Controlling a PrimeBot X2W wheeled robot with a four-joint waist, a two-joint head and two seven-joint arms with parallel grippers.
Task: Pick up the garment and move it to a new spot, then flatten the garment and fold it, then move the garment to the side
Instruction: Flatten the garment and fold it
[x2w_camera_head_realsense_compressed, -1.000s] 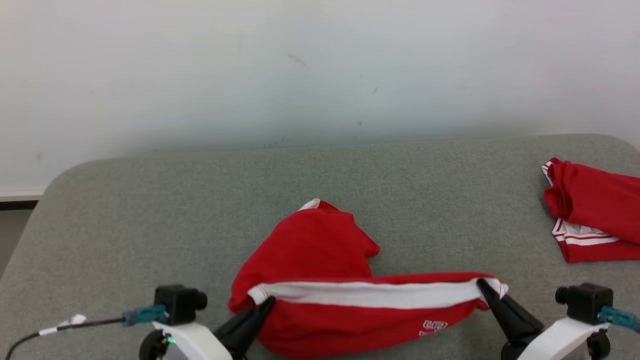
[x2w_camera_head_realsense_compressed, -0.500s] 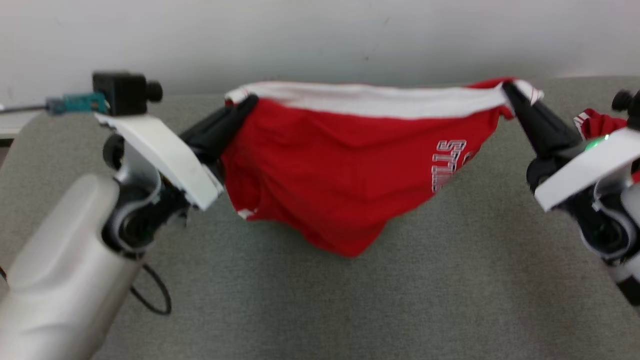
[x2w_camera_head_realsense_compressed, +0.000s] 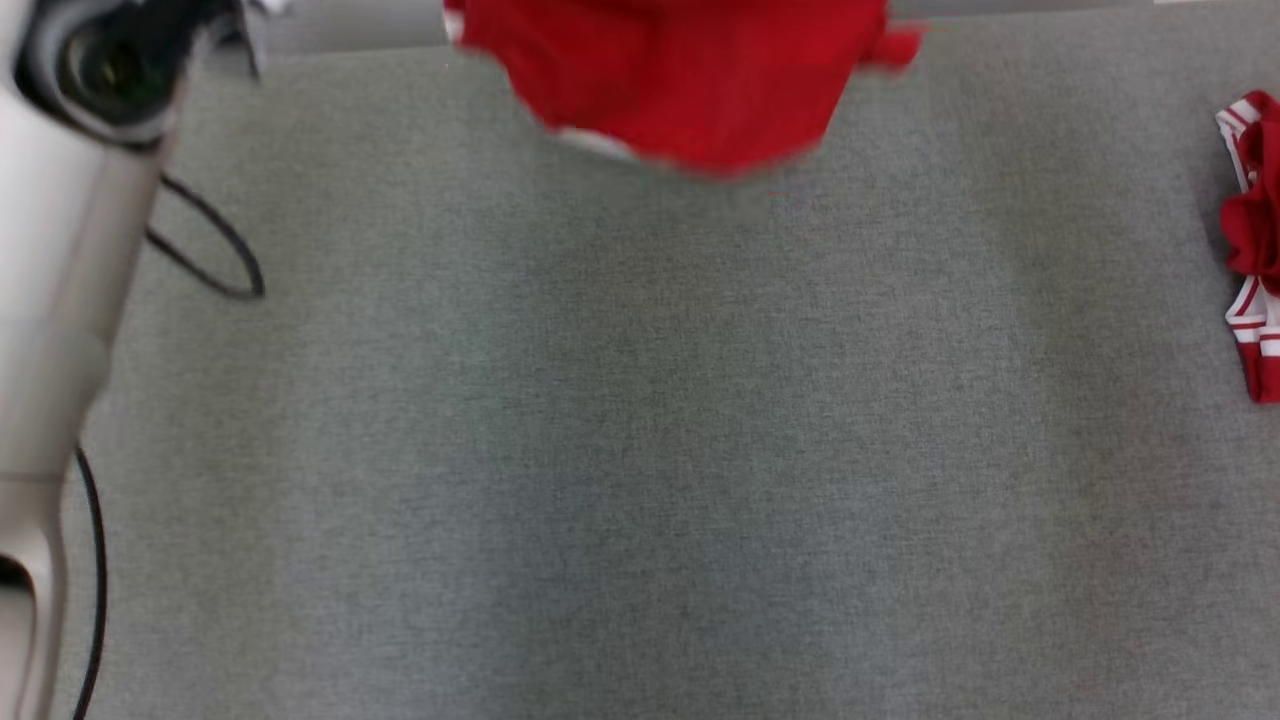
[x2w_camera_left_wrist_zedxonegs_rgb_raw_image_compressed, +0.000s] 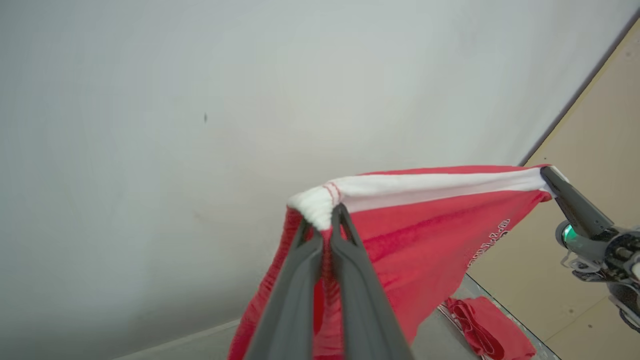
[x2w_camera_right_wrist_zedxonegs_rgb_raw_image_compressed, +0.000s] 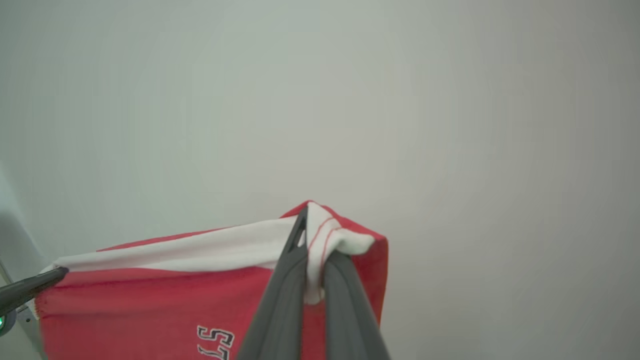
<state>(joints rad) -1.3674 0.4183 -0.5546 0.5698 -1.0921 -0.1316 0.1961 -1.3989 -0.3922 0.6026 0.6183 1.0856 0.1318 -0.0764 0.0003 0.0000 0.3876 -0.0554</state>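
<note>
In the head view the garment (x2w_camera_head_realsense_compressed: 690, 90) hangs at the top centre of the frame, over the far part of the table (x2w_camera_head_realsense_compressed: 640, 450), which spreads across the frame below it. A second garment (x2w_camera_head_realsense_compressed: 1255, 250) lies on the table at the right edge, well apart from the first. The left arm (x2w_camera_head_realsense_compressed: 50, 250) runs down the left edge, with a cable (x2w_camera_head_realsense_compressed: 245, 250) looping just to its right. In the left wrist view the left gripper (x2w_camera_left_wrist_zedxonegs_rgb_raw_image_compressed: 322, 225) rises from the bottom centre and pinches one end of the waistband (x2w_camera_left_wrist_zedxonegs_rgb_raw_image_compressed: 425, 185) at mid-frame. The band runs rightward to the right gripper (x2w_camera_left_wrist_zedxonegs_rgb_raw_image_compressed: 547, 174) near the right edge, the wall (x2w_camera_left_wrist_zedxonegs_rgb_raw_image_compressed: 150, 100) behind.
</note>
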